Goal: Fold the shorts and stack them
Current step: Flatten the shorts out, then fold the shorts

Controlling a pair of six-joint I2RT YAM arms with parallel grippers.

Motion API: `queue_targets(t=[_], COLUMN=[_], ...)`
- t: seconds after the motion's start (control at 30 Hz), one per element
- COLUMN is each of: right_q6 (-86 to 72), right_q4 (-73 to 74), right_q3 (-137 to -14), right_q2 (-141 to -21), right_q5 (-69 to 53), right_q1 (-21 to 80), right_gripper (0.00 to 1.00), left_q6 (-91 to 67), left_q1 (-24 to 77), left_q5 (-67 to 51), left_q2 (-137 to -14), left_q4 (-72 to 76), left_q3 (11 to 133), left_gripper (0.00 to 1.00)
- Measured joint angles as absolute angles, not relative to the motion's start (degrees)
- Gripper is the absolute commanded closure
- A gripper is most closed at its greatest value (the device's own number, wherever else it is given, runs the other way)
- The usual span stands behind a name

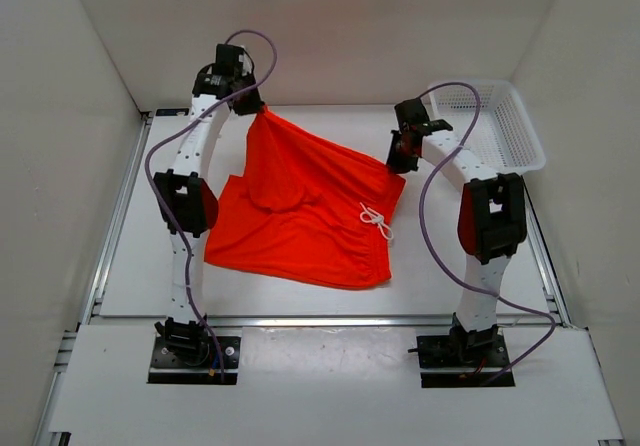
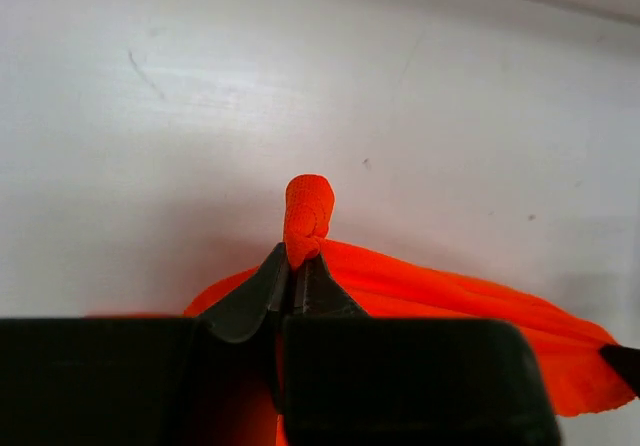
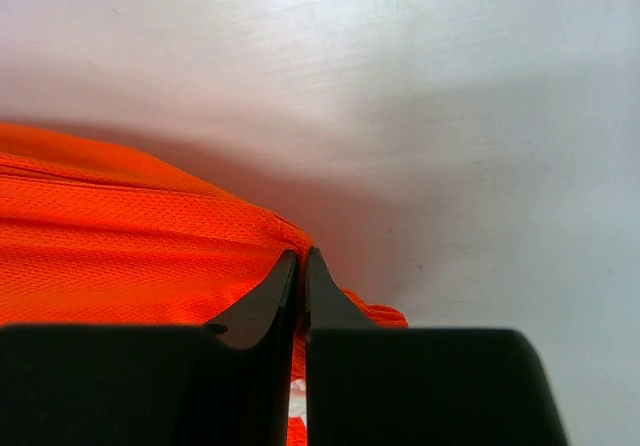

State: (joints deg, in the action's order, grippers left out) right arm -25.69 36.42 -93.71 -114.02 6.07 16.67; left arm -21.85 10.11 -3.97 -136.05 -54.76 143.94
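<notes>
The bright orange-red shorts (image 1: 300, 211) lie spread over the middle of the table, their white drawstring (image 1: 376, 220) toward the right. My left gripper (image 1: 258, 107) is shut on the far left corner of the shorts, lifted off the table. In the left wrist view a small bunch of fabric (image 2: 308, 216) sticks out past that gripper (image 2: 297, 256). My right gripper (image 1: 398, 156) is shut on the far right corner at the waistband; in the right wrist view the mesh fabric (image 3: 130, 246) runs left from the closed jaws of the gripper (image 3: 301, 258).
A white mesh basket (image 1: 505, 126) stands at the back right of the table. White walls close in the back and both sides. The bare table surface (image 1: 300, 301) runs along the near edge in front of the shorts.
</notes>
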Motion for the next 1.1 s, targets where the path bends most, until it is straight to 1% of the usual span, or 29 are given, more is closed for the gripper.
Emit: queue_targets(t=[0.07,0.17,0.2,0.23,0.27,0.3,0.33,0.37,0.5,0.6,0.67,0.77,0.83,0.97,1.07,1.1], right_q6=[-26.1,-26.9,-27.0,-27.2,-27.5,-27.9,-27.9,-27.6,-27.6,-27.7,-27.7,-27.7,-27.7,-28.0,-28.6,-29.1], right_q4=[36.4,36.3,36.2,36.3,36.4,36.2,36.3,36.4,37.8,39.0,39.0,38.5,38.4,37.5,36.8,36.8], right_q3=[-95.2,-98.7,-100.4,-102.5,-104.8,-106.8,-108.7,-110.2,-111.5,-111.3,-110.8,-106.6,-102.0,-91.3,-80.8,-77.5], right_q2=[-114.0,-114.6,-115.3,-116.5,-118.0,-119.5,-121.3,-123.0,-126.9,-127.4,-126.7,-123.1,-119.1,-109.0,-100.1,-97.4], right_q5=[6.5,7.4,7.9,8.5,9.1,9.5,10.2,10.8,12.6,13.9,14.4,15.0,14.9,12.9,10.0,8.9], right_q1=[17.0,17.0,17.0,16.9,16.9,16.8,16.7,16.6,16.1,16.0,16.0,16.3,16.7,17.9,18.5,18.5], right_gripper=[1.0,1.0,0.96,0.79,0.52,0.12,0.0,0.0,0.0,0.0,0.0,0.0,0.0,0.0,0.0,0.0], left_q6=[-21.4,-21.1,-21.3,-21.5,-21.7,-21.8,-22.3,-22.9,-23.9,-24.4,-24.7,-25.1,-25.8,-28.8,-32.5,-33.7], left_q1=[10.3,10.5,10.5,10.5,10.4,10.4,10.3,10.2,9.2,8.1,7.2,5.5,4.3,1.3,-1.5,-2.5], left_q5=[-3.7,-3.6,-3.4,-3.3,-2.9,-2.4,-1.7,-0.9,1.3,2.8,4.1,6.3,7.7,9.2,9.2,9.0], left_q2=[-136.6,-140.6,-141.9,-143.4,-145.0,-146.6,-148.7,-150.8,-156.0,-155.7,-153.5,-146.3,-139.3,-121.9,-109.0,-105.2], left_q4=[-54.4,-51.1,-48.9,-46.8,-44.8,-43.2,-41.7,-40.4,-39.4,-39.9,-39.4,-39.3,-38.7,-37.8,-38.2,-38.6], left_q3=[148.8,157.0,158.3,159.0,159.6,160.0,160.5,160.7,159.1,155.8,152.2,144.3,137.4,122.4,110.8,106.8], left_gripper=[0.9,0.9,0.9,0.81,0.58,0.15,0.02,0.0,0.0,0.0,0.0,0.0,0.0,0.0,0.0,0.01])
